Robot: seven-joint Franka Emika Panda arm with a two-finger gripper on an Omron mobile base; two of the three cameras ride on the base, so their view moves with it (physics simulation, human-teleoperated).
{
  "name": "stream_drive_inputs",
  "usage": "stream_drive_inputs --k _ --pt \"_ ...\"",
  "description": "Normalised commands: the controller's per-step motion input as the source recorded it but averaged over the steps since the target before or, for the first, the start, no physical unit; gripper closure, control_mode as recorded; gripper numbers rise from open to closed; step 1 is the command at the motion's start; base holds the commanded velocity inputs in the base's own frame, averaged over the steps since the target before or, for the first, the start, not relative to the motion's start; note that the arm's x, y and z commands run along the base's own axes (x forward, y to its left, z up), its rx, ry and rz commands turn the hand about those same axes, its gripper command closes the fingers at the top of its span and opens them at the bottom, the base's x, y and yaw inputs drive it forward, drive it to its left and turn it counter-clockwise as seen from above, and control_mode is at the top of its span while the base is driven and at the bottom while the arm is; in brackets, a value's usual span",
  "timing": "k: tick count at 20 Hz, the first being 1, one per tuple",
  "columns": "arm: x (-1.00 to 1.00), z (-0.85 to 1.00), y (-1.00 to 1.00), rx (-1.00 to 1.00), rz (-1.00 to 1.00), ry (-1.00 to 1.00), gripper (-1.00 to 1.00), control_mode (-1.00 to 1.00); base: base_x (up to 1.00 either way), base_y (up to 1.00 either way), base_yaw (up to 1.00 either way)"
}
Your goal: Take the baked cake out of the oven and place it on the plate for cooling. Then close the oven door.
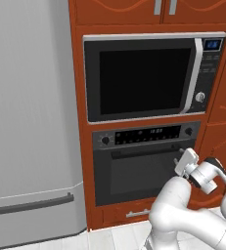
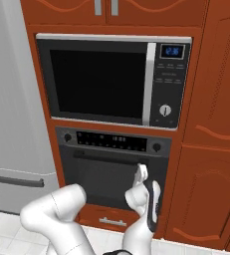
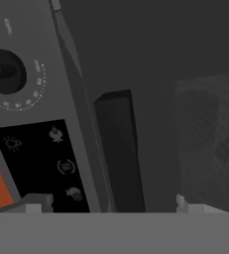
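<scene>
1. Left base view: the oven [image 1: 146,163] is a black, built-in box set in red-brown wooden cabinets [image 1: 222,141]; its control strip carries two round knobs and a digital display too small to read.
2. The oven door [image 1: 141,173], smooth dark glass with a horizontal black bar handle [image 3: 118,149], is shut.
3. The hand [image 1: 182,161] is spread wide, empty, just at the handle's right end.
4. Above sits a silver-trimmed microwave [image 1: 151,78]; a grey fridge [image 1: 31,122] stands left.

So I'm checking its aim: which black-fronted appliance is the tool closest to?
The oven, the lower one with two knobs; the open tool sits at its handle's right end, below the silver-trimmed microwave.
</scene>
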Motion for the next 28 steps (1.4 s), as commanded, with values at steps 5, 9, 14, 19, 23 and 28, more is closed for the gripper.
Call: stream_drive_inputs --k 5,9,14,19,23,28 --pt "0.01 0.01 0.48 -0.01 0.0 -0.02 -1.0 -1.0 0.0 0.0 0.0" --pt "0.2 0.0 0.41 0.0 -0.01 -0.01 -1.0 -1.0 0.0 0.0 0.0" --pt "0.29 0.0 0.27 0.0 -0.04 0.0 -1.0 -1.0 0.0 0.0 0.0" --pt "0.24 -0.02 0.18 0.0 -0.05 0.0 -1.0 -1.0 0.0 0.0 0.0" --pt "0.2 -0.03 0.22 0.0 -0.04 0.0 -1.0 -1.0 0.0 0.0 0.0" --pt "0.09 -0.13 0.16 0.0 -0.01 0.0 -1.0 -1.0 0.0 0.0 0.0"
